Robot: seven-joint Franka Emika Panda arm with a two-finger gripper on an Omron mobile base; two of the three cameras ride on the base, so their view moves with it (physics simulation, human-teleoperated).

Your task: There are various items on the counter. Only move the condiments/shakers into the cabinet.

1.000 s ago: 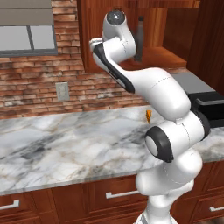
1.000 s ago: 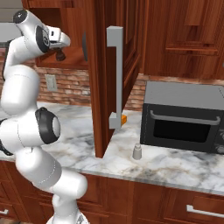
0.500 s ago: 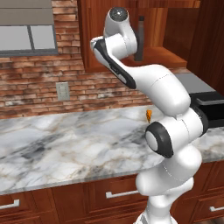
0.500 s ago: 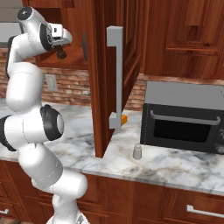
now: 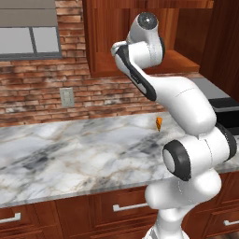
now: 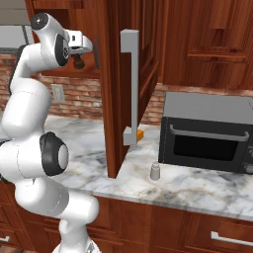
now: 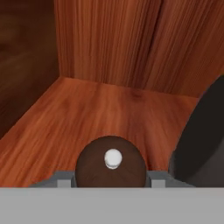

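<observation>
The arm's moved noticeably since a second ago; the gripper (image 6: 79,62) still hangs in the cabinet (image 6: 111,74), pinching the pepper mill (image 7: 110,167) over the wood-grain shelf. A dark rounded shape alongside is probably the bottle (image 7: 202,140). Orange wedge (image 6: 140,134) and tapered grey shaker (image 6: 155,171) remain on the marble counter (image 6: 197,183).

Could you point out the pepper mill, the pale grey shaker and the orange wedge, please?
pepper mill (image 7: 110,168): hand view, its rounded brown top.
pale grey shaker (image 6: 155,171): right base view, its tapered body.
orange wedge (image 5: 159,123): left base view, its middle.
</observation>
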